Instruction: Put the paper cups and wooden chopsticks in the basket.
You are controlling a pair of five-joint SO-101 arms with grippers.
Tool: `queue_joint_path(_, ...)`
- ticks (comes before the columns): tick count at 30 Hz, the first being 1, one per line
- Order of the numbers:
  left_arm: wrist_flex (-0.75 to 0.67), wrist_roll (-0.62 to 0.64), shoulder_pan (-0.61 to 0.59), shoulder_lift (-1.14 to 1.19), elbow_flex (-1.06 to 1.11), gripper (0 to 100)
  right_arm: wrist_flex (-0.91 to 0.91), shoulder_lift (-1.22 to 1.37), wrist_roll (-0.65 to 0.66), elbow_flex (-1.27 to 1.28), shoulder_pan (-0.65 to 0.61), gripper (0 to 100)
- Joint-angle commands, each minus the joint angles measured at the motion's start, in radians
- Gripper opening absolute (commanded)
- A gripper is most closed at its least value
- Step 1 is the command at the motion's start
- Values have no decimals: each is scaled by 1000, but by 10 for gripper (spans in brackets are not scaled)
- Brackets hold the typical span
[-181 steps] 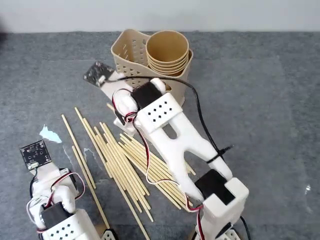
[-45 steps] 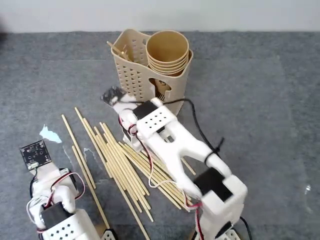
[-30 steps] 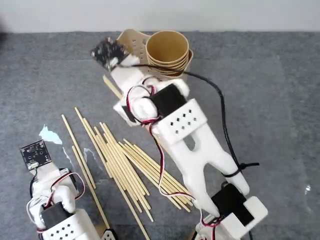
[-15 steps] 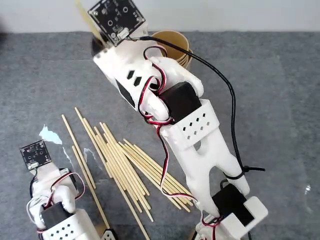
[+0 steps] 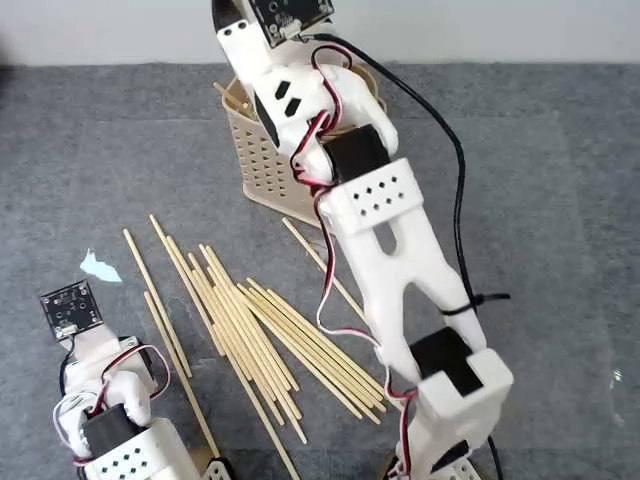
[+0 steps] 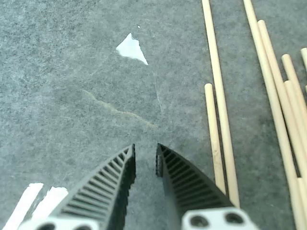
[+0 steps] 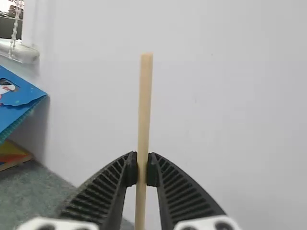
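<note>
Well short of the basket (image 5: pixel 262 165), our left gripper (image 6: pixel 145 154) rests low over the grey mat (image 6: pixel 72 96), its jaws a little apart with nothing between them. Between it and the basket lies the loose pile of chopsticks (image 5: pixel 262 335), and one stray chopstick (image 5: pixel 322 268) sits just beside the basket's foot. High over the basket, our right gripper (image 7: pixel 141 168) is clamped on a single chopstick (image 7: pixel 144 103), held upright.

We judge the risk lies in the release. If the stick is off the opening or tilts, it may strike the rim and fall outside.

The right wrist view gives us the grip itself. The high view gives us the right arm (image 5: pixel 385 215) over the basket, where the wrist camera faces a pale wall (image 7: pixel 230 96).
</note>
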Motion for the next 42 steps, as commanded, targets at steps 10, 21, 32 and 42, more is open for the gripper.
queue_joint_path(10,-5,-6,-6,-3,-15,78,119,10,5,-63,16,156)
queue_joint_path(21,-5,-6,-6,-3,-15,78,680,-189,3,-61,-12,102)
queue_joint_path(32,-5,-6,-6,-3,-15,78,1222,-211,5,-57,-16,101)
queue_joint_path(42,-5,-6,-6,-3,-15,78,1371,-269,9,143,-74,100)
